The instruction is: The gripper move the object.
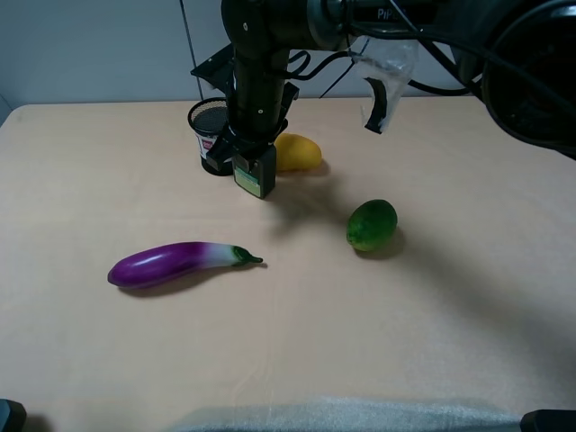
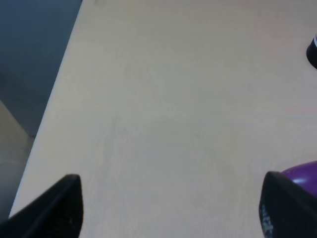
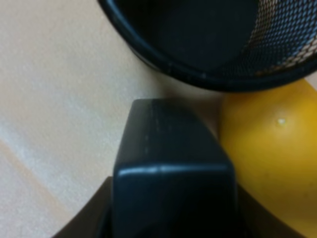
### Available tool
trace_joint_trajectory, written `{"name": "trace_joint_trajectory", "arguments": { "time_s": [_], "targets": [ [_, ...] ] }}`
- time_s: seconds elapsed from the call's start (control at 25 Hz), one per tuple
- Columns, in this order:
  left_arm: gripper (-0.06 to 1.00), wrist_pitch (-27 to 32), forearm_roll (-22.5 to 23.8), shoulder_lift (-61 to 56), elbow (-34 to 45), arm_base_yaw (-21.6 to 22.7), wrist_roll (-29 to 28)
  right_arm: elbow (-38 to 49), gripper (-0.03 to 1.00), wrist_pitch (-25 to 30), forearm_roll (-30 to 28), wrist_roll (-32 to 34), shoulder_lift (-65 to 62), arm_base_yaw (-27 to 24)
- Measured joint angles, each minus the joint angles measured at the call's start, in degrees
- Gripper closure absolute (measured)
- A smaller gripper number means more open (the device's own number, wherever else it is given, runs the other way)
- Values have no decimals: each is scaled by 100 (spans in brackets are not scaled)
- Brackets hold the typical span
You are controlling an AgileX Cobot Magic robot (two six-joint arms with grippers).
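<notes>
Near the table's far edge, the high view shows the right gripper (image 1: 249,148) clamped on the object (image 1: 256,175), which stands between mesh cup (image 1: 207,121) and yellow fruit (image 1: 299,151), presumably to set it down and let go, while the left wrist view shows the left gripper (image 2: 171,203) spread wide and idle, and the right wrist view shows the object filling the jaws.

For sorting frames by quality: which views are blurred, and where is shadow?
Exterior high view: sharp, soft shadow beside the lime; right wrist view: bottle and mango close and blurred, mesh cup crisper; left wrist view: fingers blurred, table evenly lit.

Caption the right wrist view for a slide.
Right end effector clasps the dark bottle, next to a yellow fruit and black mesh cup.
</notes>
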Motion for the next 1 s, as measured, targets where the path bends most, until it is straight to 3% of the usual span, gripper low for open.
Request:
{"name": "trace_joint_trajectory", "arguments": {
  "time_s": [0.16,0.44,1.0],
  "targets": [
    [15,0,0,0,0,0,0,0,63,0,0,0,0,0],
    [15,0,0,0,0,0,0,-11,31,-63,-48,0,-5,0],
    [15,0,0,0,0,0,0,-11,28,-115,-304,6,-161,0]
  ]
}}
